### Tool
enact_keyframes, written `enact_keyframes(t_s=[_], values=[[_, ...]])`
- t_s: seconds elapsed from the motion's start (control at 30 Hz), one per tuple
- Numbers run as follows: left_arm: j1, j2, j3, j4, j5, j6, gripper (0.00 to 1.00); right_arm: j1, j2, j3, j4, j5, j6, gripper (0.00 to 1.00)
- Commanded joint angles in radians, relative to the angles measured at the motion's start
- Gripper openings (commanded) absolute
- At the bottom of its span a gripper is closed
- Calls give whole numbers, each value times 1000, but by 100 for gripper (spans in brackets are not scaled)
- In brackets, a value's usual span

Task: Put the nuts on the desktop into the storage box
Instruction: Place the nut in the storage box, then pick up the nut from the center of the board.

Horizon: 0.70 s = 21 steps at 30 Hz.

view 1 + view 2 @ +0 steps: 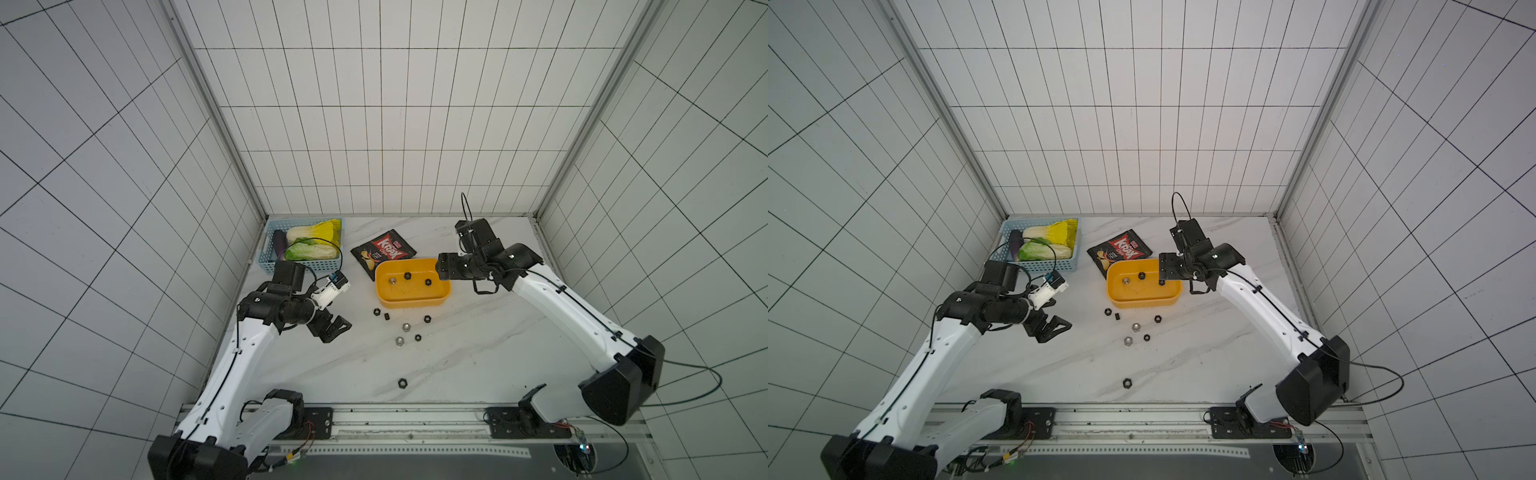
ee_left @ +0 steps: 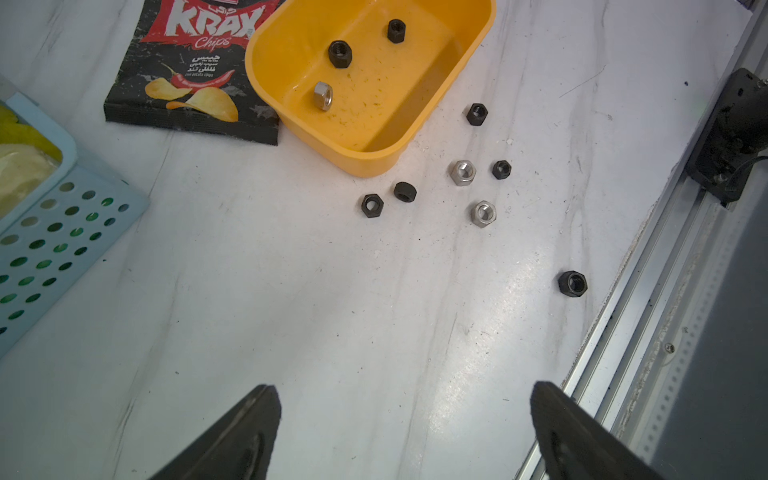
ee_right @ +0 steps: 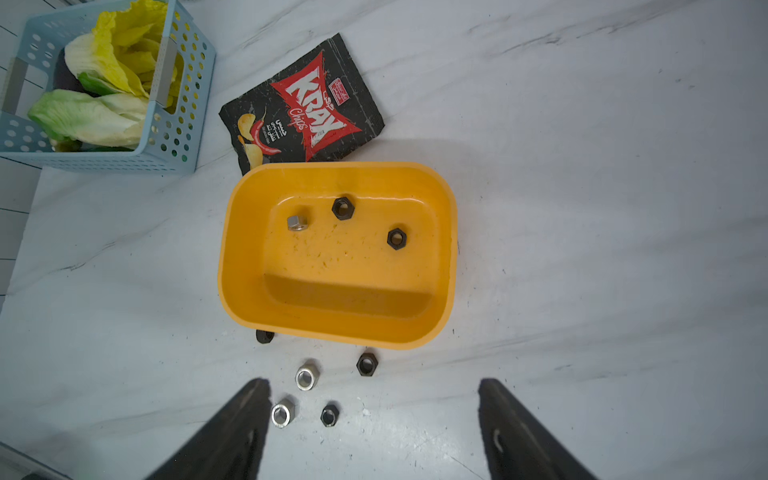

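Yellow-orange storage box (image 3: 232, 249) holds three nuts (image 3: 343, 208) (two black, one silver). Seven more lie on the desktop (image 1: 478, 353) near it, one well apart. The right gripper (image 3: 372, 384) hangs at the box's edge and the left gripper (image 2: 404, 386) over bare desktop, both with jaws apart and empty.

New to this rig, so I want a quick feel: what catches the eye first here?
The yellow-orange box mid-table, with three nuts lying inside, stands out on the white table. Seven more nuts lie scattered in front of it, and the right gripper hangs open over its right end. A blue basket of leafy vegetables sits in the far left corner.
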Motion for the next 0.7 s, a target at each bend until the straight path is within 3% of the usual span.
enact_keyframes(t_s=[0.0,0.2,0.4,0.67], values=[[-56,31,41,38,24,8,98,20,-113,-88,-62,-24,-10,98],[-223,98,58,46,0,7,98,29,-259,-218,-116,-77,-22,100],[-385,193,68,43,-26,40,98,29,-335,-306,-174,-46,-40,99],[-530,307,78,37,22,141,98,29,-400,-369,-217,-82,20,99]])
